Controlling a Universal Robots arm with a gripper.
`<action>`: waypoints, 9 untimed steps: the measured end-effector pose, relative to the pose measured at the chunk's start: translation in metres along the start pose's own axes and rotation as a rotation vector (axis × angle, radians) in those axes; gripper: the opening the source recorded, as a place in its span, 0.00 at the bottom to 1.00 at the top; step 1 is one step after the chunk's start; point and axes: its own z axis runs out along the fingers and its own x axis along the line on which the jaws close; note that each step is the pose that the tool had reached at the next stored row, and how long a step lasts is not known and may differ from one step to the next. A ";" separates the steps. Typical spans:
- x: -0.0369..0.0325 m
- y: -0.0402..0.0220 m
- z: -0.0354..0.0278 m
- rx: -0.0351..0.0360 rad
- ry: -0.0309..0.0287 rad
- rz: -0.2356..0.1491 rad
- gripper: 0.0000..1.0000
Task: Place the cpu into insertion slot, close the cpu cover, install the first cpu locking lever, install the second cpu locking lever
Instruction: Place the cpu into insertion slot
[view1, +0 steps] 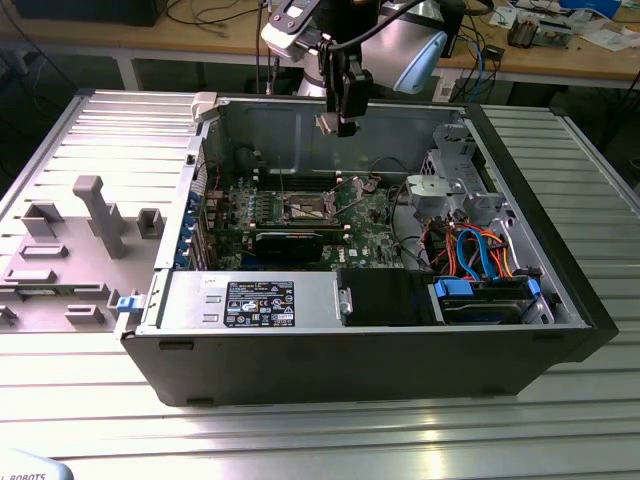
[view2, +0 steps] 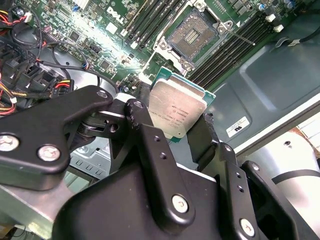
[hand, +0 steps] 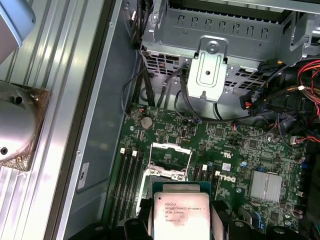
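Closest to the wrist cameras, the claw (view2: 175, 120) is clenched on the chip (view2: 177, 107). Its two black fingers (view2: 150, 145) press on opposite edges, so the silvery-grey top faces the camera in both wrist views. A strip of green backing shows along the chip's far edge.

Beyond the chip and well apart from it, the socket (view2: 195, 31) sits on the green board (view2: 107, 37). Its dark centre is uncovered and framed by silvery metal. Long black memory slots (view2: 235, 50) run beside it. Past the board, a silver drive cage (hand: 210, 50) stands against the case wall, with dark wires trailing below it.

Seen from the exterior view, the claw hangs above the open case (view1: 350, 365), near its back wall, with the chip high over the board. The case lies on a ribbed metal table (view1: 300, 430). A silver power box (view1: 250, 300) runs along its front wall, and blue cables (view1: 480, 250) sit toward the exterior view's right. A grey tray of holders (view1: 80, 250) lies just beside the case on the exterior view's left. Farthest off, a wooden workbench (view1: 560, 55) carries loose cables.
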 end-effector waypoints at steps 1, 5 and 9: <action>0.0000 0.0000 0.0000 0.0000 -0.0001 0.000 0.54; 0.0000 0.0000 0.0000 0.0000 -0.0001 0.000 0.54; 0.0000 0.0000 0.0000 -0.0004 -0.0019 0.020 0.54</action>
